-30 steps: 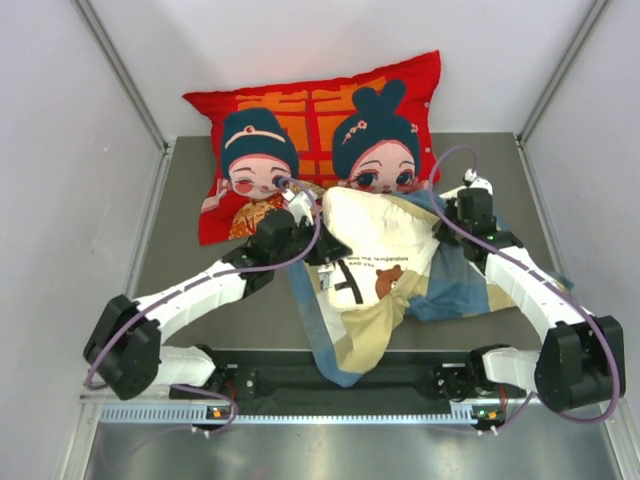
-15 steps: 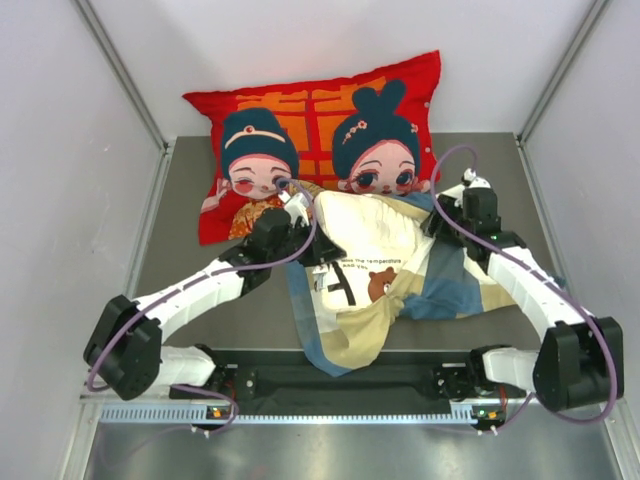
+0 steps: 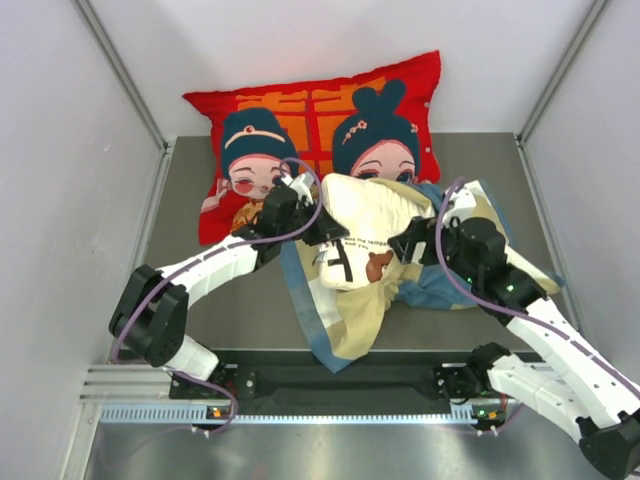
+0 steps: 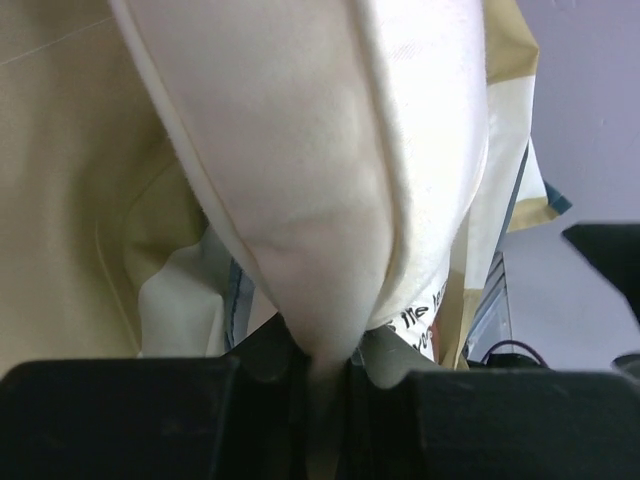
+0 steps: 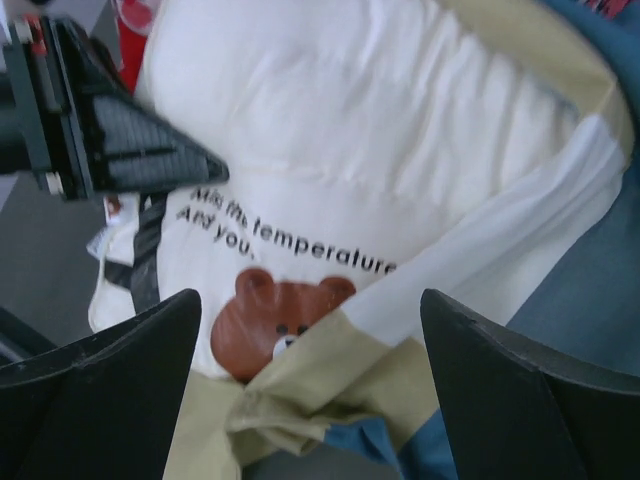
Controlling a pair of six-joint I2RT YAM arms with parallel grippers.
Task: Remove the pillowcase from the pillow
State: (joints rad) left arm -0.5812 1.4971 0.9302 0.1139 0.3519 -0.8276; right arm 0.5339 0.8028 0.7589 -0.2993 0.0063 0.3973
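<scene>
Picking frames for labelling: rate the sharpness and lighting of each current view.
Top external: sharp, evenly lit, no glare. Left wrist: the pillow fills the frame, soft-focused up close. Right wrist: slightly blurred, bear print legible, fingers dark and unfocused.

A grey desk point(image 3: 230, 300) carried everything. A red cushion point(image 3: 320, 110) with two cartoon figures lay at its far side, beyond both sets of jaws, its top edge against the back wall. The checked pillowcase point(image 3: 340, 330) lay crumpled on the desk, from under the right jaws down to the near edge. The pillow point(image 3: 375, 215) rested partly inside it, between the left jaws and the right jaws.
</scene>
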